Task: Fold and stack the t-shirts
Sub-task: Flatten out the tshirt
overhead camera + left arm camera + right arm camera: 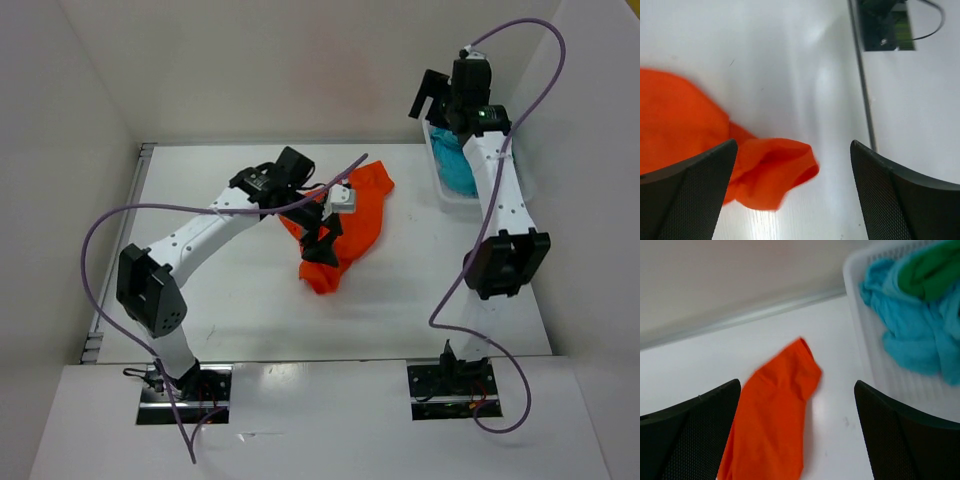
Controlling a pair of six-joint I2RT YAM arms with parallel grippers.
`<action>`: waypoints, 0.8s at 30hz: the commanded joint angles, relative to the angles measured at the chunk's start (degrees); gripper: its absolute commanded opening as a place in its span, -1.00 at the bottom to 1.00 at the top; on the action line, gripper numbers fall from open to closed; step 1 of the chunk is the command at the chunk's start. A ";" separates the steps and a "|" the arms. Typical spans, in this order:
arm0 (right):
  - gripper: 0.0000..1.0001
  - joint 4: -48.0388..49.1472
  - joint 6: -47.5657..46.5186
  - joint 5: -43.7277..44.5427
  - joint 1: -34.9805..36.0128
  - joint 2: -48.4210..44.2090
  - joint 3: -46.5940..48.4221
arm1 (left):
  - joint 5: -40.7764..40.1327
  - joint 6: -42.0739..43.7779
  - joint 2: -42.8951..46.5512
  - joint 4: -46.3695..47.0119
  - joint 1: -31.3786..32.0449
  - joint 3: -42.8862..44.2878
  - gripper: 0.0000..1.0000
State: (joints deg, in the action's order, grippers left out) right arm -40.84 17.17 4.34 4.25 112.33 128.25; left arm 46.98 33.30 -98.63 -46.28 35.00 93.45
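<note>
Top external: orange shirt (358,212) lies crumpled on the table (230,300), right under the left gripper (322,238).
Left arm: fingers spread wide, pinching nothing!
Right arm: right gripper (797,432) spread wide too, empty, beside the basket (860,315).
Basket: turquoise shirt (910,335) and green shirt (930,272) bundled inside.

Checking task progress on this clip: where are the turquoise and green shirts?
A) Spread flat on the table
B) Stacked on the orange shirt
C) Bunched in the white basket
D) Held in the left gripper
C: the right wrist view shows the turquoise shirt and the green shirt crumpled together inside the white basket, while only the orange shirt lies on the table.
</note>
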 commanded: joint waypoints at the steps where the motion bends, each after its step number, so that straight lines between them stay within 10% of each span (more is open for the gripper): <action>1: 0.98 -1.61 -0.83 1.90 2.51 -14.72 -9.39 | 9.08 -3.59 -2.97 -2.85 -1.07 4.97 1.00; 8: 0.98 -1.27 6.28 5.87 22.97 -27.08 -40.32 | 4.38 -19.63 2.29 8.20 -27.22 -0.17 1.00; 13: 0.98 3.05 16.66 4.64 40.03 -19.28 -48.53 | -10.16 -21.08 2.30 14.63 -30.17 -11.95 1.00; 24: 0.98 9.10 24.32 -5.12 43.38 -11.35 -60.12 | -10.07 -25.92 5.11 19.48 -32.98 -22.52 1.00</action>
State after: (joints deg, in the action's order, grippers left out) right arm -36.53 38.59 3.07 46.83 101.73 70.22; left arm 36.42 9.56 -96.77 -29.63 2.59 71.96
